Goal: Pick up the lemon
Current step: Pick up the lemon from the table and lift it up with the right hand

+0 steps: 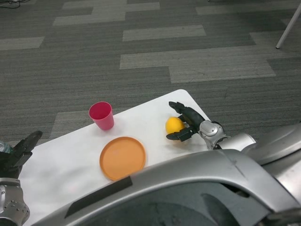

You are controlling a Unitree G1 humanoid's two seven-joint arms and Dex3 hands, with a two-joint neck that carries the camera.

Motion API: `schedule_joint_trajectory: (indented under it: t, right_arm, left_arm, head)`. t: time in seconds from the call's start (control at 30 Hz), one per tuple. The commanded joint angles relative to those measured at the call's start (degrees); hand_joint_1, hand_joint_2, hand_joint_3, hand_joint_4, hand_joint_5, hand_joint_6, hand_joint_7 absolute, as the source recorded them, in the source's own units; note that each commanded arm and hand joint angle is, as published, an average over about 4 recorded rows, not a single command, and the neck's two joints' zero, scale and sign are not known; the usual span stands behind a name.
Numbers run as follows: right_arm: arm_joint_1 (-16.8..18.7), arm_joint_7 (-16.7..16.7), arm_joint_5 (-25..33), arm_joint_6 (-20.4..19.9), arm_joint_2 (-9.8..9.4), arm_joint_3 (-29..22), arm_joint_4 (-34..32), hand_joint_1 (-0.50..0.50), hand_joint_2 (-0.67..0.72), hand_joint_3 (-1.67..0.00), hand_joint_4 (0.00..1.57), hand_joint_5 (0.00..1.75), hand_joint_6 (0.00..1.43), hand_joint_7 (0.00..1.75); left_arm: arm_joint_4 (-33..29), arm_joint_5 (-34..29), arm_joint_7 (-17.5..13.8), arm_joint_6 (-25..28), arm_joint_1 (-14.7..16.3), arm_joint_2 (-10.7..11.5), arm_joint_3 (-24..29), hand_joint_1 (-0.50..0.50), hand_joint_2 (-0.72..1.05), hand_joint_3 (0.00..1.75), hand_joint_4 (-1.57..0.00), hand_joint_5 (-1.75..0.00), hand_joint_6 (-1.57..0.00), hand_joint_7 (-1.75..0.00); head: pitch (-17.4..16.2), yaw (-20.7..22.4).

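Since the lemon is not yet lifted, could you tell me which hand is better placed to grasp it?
Right. The right hand has its fingers spread around the lemon; the left hand sits at the table's far left edge.

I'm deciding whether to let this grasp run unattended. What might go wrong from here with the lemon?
The right hand brackets the lemon with spread fingers, apparently not yet closed. Being round, the lemon could squirt out as they close. It sits near the table corner, so a nudge might roll it off the edge. Rolling inward, it could hit the orange plate or pink cup.
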Motion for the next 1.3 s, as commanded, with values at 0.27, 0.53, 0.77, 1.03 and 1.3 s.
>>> schedule_joint_trajectory:
  t: [0.27, 0.53, 0.77, 1.03, 1.3]
  right_arm:
    - [-0.54, -0.83, -1.4, 0.64, -0.95, 0.17, 0.39, -0.2, -0.54, -1.25, 0.0, 1.65, 0.0, 0.07]
    - [-0.54, -1.11, -2.38, 1.47, -1.43, 0.11, 0.44, -0.21, -0.54, -1.37, 0.0, 1.65, 0.0, 0.23]
    - [-0.54, -1.79, -2.45, 1.47, -1.43, -0.05, 0.3, -0.21, -0.54, -1.41, 0.01, 1.75, 0.01, 0.87]
    - [-0.54, -2.01, -2.27, 1.3, -1.38, -0.97, 0.0, -0.21, -0.6, -1.35, 0.08, 1.67, 0.25, 1.19]
    - [-0.54, -2.76, -1.02, 1.14, -0.59, -1.65, -0.64, -0.21, -0.6, -1.31, 0.14, 1.55, 0.4, 1.19]
  left_arm:
    - [-0.45, 0.13, -0.21, 0.19, -0.01, 0.84, 0.6, 0.5, 0.21, 0.09, -0.19, 0.0, 0.0, 0.0]
    - [-0.45, 0.13, -0.19, 0.17, -0.01, 0.89, 0.64, 0.5, 0.18, 0.09, -0.19, 0.0, 0.0, 0.0]
    - [-0.45, 0.13, -0.12, 0.02, -0.01, 0.93, 0.64, 0.5, 0.21, 0.09, -0.21, 0.0, 0.0, 0.0]
    - [-0.45, 0.13, -0.04, -0.16, -0.01, 0.93, 0.73, 0.5, 0.16, 0.09, -0.2, 0.0, 0.0, 0.0]
    - [-0.45, 0.13, -0.04, -0.16, 0.02, 0.93, 0.73, 0.5, 0.18, 0.09, -0.22, 0.0, 0.0, 0.0]
  head:
    - [-0.35, 0.02]
    - [-0.63, 0.1]
    - [-0.62, 0.23]
    - [-0.61, 0.23]
    - [-0.58, 0.37]
